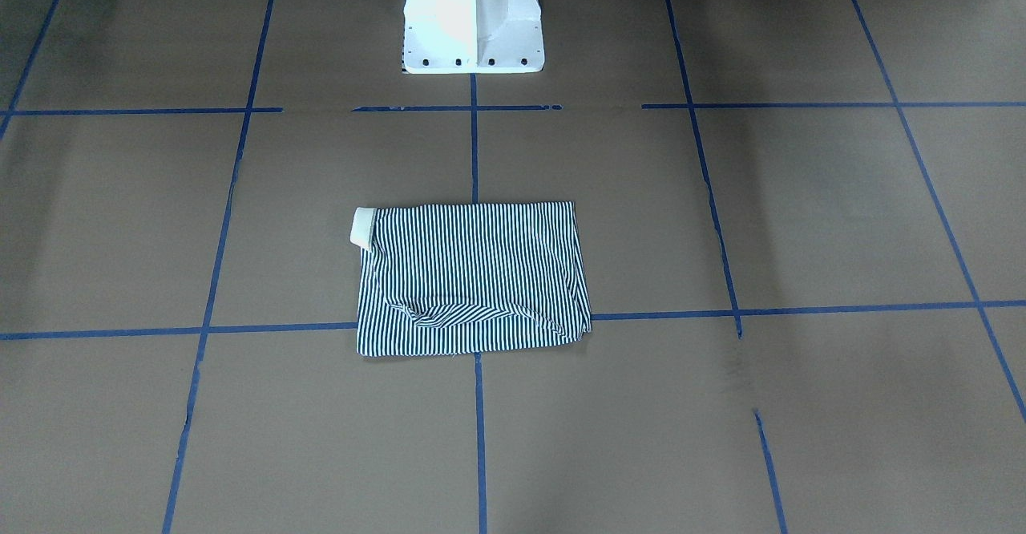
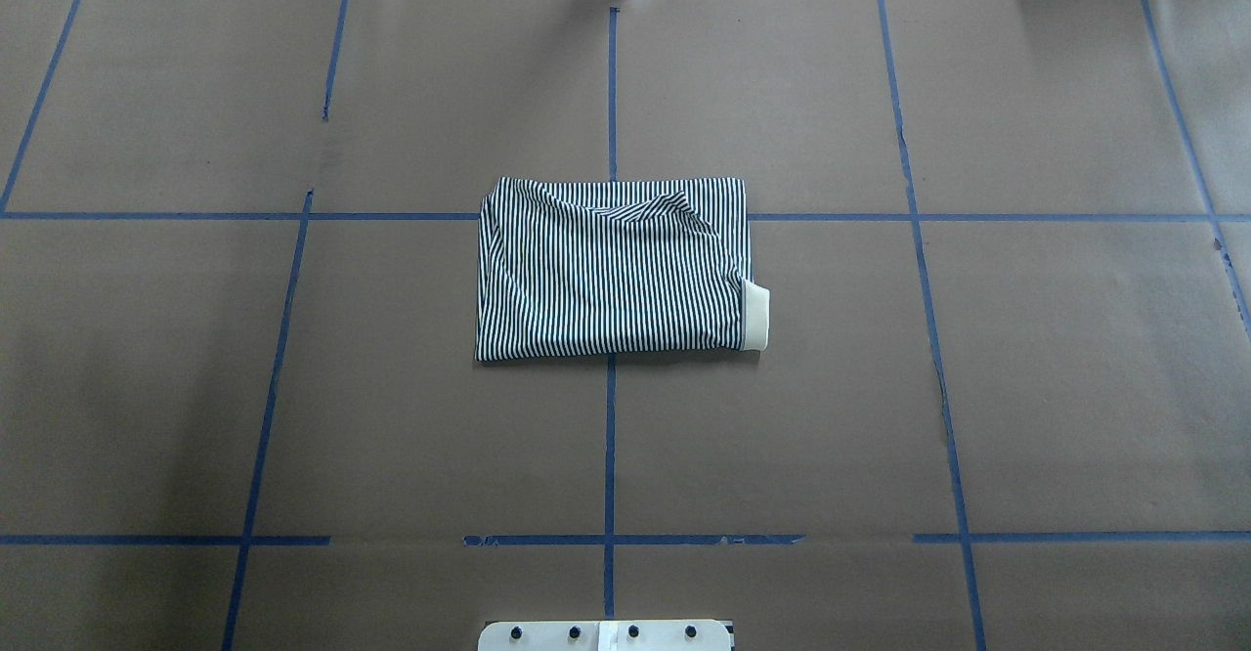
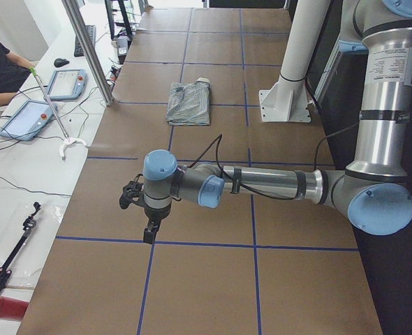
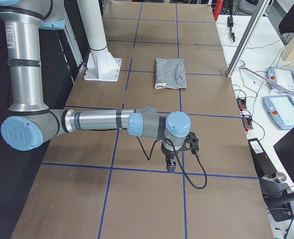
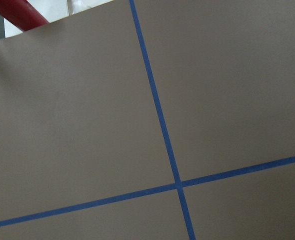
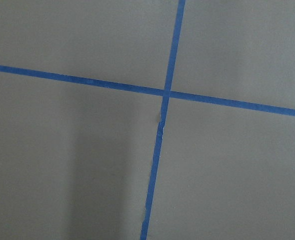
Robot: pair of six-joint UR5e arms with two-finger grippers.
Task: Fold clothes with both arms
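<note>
1. Polo shirt (image 2: 611, 270) lies mid-table (image 2: 293, 387) as a compact rectangle, with the cream collar (image 2: 756, 316) poking out at one edge. Folding looks essentially done.
2. Left end effector (image 3: 150, 234) and right end effector (image 4: 170, 167) hang over bare table, well apart from the shirt. Spread or pressed together: can't tell.
3. Remaining: at most smoothing the puckered far edge.

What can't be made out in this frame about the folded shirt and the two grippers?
Shirt: it is folded into a rectangle, so its inner layers are hidden in every view. Only the cream collar pokes out.
Left gripper: it shows only in the exterior left view and is small. Open or shut cannot be told.
Right gripper: likewise, it shows only in the exterior right view.
Wrist views: no fingers in frame, mostly brown table cover and blue tape.
</note>
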